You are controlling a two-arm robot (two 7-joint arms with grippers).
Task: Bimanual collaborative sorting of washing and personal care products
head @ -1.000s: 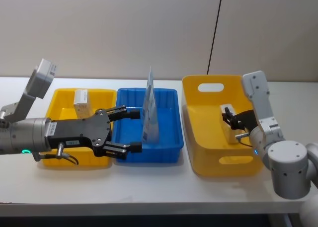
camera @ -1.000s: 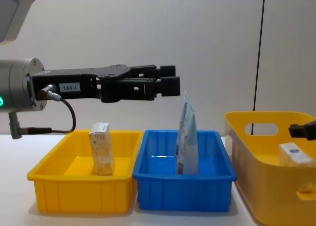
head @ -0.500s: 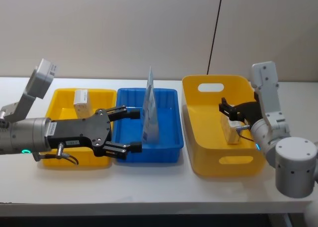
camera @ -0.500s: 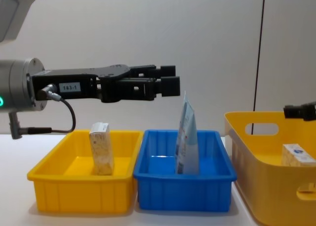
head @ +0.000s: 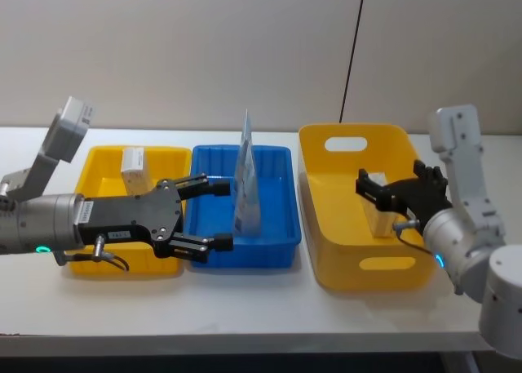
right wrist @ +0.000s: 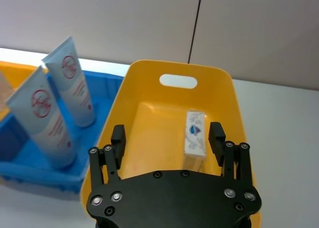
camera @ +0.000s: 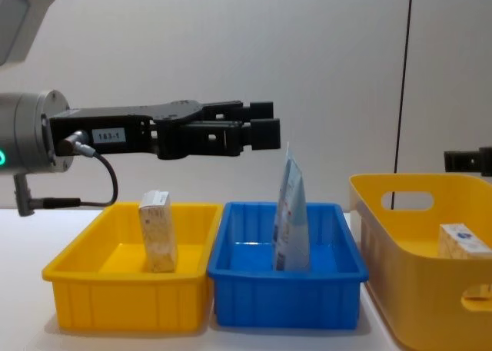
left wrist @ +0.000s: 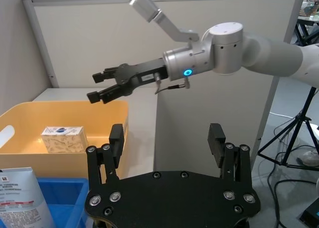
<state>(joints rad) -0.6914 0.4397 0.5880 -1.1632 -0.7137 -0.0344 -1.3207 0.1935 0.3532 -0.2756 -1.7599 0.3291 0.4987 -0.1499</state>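
Chest view, left arm (camera: 131,133) labelled 183-1; block pack (camera: 463,242), blue oval logo

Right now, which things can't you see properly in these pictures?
Head view: the block pack is half hidden behind the open right gripper above the basket.
Chest view: the frame edge cuts off the right gripper; the basket wall hides the pack's lower part.
Left wrist view: the edge cuts off the pouch; its print is too small to read.
The left gripper hangs open over the blue bin.
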